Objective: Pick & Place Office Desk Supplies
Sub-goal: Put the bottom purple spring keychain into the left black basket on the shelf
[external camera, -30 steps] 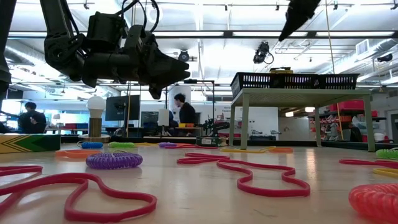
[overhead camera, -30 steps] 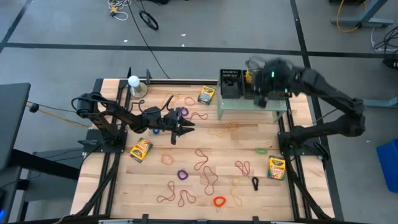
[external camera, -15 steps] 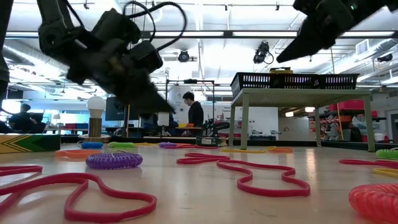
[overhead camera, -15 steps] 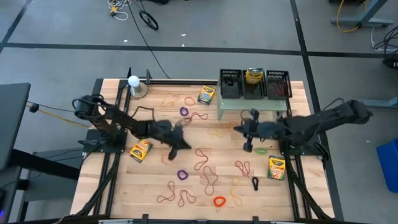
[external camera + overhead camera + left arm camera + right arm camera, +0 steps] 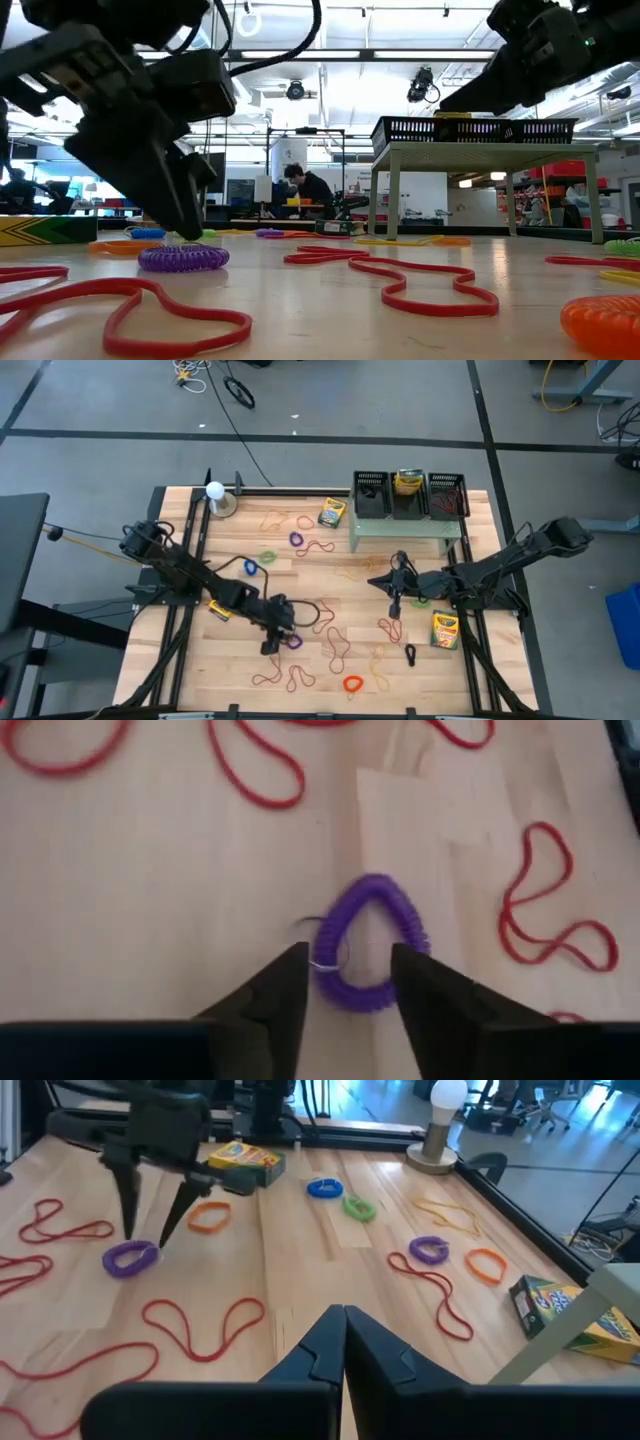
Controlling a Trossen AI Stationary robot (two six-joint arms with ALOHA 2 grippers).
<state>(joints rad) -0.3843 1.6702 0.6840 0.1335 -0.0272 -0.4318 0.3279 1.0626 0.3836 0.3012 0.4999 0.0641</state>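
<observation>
Purple coil ring (image 5: 366, 942) lies flat on the wooden surface (image 5: 150, 920) just ahead of the left gripper (image 5: 348, 982), its near end between the spread fingers (image 5: 283, 990), its long axis slightly oblique to them, while the right gripper (image 5: 345, 1342), fingers pressed together, hangs well apart.

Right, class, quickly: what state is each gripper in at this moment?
Left gripper: open, fingers straddling the purple coil ring on the table, not yet gripping it.
Right gripper: closed, holding nothing, above the table.

Grey floor (image 5: 100, 410) with dark seams, bright ceiling strip lights (image 5: 350, 57) beyond.
</observation>
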